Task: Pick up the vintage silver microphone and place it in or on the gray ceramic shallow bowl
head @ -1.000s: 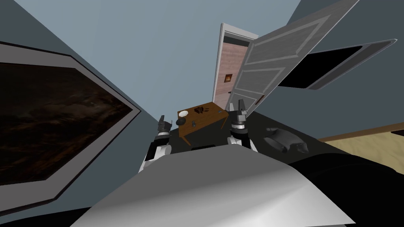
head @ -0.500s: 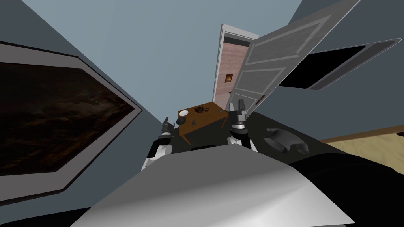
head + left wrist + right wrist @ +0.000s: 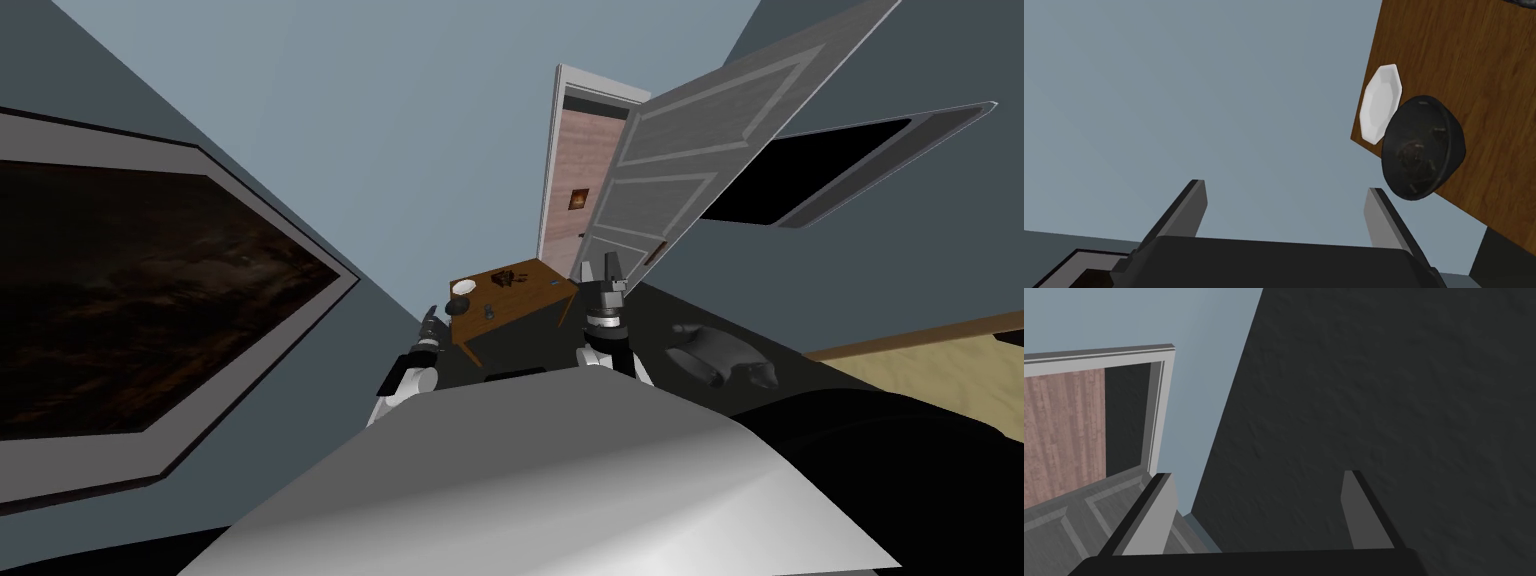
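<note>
A small brown table (image 3: pixel 530 297) stands ahead by the blue-grey wall. On its left end lie a white, shallow eight-sided dish (image 3: pixel 463 288) (image 3: pixel 1380 102) and a dark round bowl (image 3: pixel 459 307) (image 3: pixel 1424 147), touching or nearly so. A small grey upright object, the microphone (image 3: pixel 490 313), stands a little right of the dark bowl. My left gripper (image 3: pixel 428 322) (image 3: pixel 1284 210) is open and empty, short of the table's left corner (image 3: pixel 1474 90). Just right of the table, my right gripper (image 3: pixel 604 272) (image 3: pixel 1256 498) hangs open and empty over the dark floor.
A dark brown cluster (image 3: pixel 508 279) and a small flat item (image 3: pixel 556 286) lie further back on the table. A grey panelled door (image 3: pixel 690 160) stands open right behind the right gripper. A grey lumpy thing (image 3: pixel 722 356) lies on the dark floor at right.
My left gripper has swung right and forward, closer to the table's left corner. The right arm has stayed put.
</note>
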Robot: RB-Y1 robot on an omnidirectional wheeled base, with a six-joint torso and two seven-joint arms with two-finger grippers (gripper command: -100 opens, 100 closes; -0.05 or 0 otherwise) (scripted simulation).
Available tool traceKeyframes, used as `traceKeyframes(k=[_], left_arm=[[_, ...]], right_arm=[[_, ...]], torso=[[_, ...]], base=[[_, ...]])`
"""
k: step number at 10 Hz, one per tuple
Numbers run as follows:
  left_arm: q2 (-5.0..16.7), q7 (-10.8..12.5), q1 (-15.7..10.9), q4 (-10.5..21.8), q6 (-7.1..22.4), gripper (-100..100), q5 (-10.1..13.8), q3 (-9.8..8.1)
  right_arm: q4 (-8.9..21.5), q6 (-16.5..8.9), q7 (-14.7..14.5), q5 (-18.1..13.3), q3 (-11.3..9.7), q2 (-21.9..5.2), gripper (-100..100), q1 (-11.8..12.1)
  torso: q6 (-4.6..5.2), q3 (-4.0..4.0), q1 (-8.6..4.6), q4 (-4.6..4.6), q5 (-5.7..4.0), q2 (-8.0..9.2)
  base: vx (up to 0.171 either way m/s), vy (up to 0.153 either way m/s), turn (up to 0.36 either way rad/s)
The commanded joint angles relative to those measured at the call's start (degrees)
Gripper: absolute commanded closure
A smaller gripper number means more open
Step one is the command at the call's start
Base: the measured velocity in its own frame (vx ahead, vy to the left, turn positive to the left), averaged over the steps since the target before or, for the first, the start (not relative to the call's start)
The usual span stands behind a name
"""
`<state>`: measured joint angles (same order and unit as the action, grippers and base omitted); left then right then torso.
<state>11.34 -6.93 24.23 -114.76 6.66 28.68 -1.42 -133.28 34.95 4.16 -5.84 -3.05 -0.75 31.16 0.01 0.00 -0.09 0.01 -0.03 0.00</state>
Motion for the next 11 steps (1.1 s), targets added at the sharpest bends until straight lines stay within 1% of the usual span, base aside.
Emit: traceKeyframes(k=[1, 4, 8, 9, 11], left_arm=[[-0.08, -0.97, -0.54, 1.14, 2.39, -100, 1.82, -0.26], [-0.23, -3.31, -1.46, 4.7, 6.25, -100, 6.42, -0.7], [-0.52, -6.07, -2.8, 9.93, 9.97, -100, 12.28, -1.79], [-0.52, -6.07, -2.8, 9.93, 9.97, -100, 12.28, -1.79], [-0.78, -7.3, -3.49, 12.63, 11.35, -100, 15.03, -2.47]], right_arm=[[0.0, 0.0, 0.0, 0.0, 0.0, 0.0, 0, 0.0], [0.0, 0.0, 0.0, 0.0, 0.0, 0.0, 0, 0.0], [0.0, 0.0, 0.0, 0.0, 0.0, 0.0, 0, 0.01], [0.0, 0.0, 0.0, 0.0, 0.0, 0.0, 0, 0.01], [0.0, 0.0, 0.0, 0.0, 0.0, 0.0, 0, 0.0]], torso=[[0.0, 0.0, 0.0, 0.0, 0.0, 0.0], [0.01, -0.05, -0.03, -0.02, 0.0, -0.09], [0.01, -0.15, -0.05, -0.06, -0.01, -0.26], [0.0, -0.16, -0.05, -0.06, -0.01, -0.27], [0.0, -0.1, 0.01, -0.04, 0.0, -0.17]], base=[[0.007, -0.02, -0.034], [0.023, -0.031, -0.081], [0.059, -0.038, -0.125], [0.041, -0.018, -0.029], [0.044, -0.023, -0.127]])
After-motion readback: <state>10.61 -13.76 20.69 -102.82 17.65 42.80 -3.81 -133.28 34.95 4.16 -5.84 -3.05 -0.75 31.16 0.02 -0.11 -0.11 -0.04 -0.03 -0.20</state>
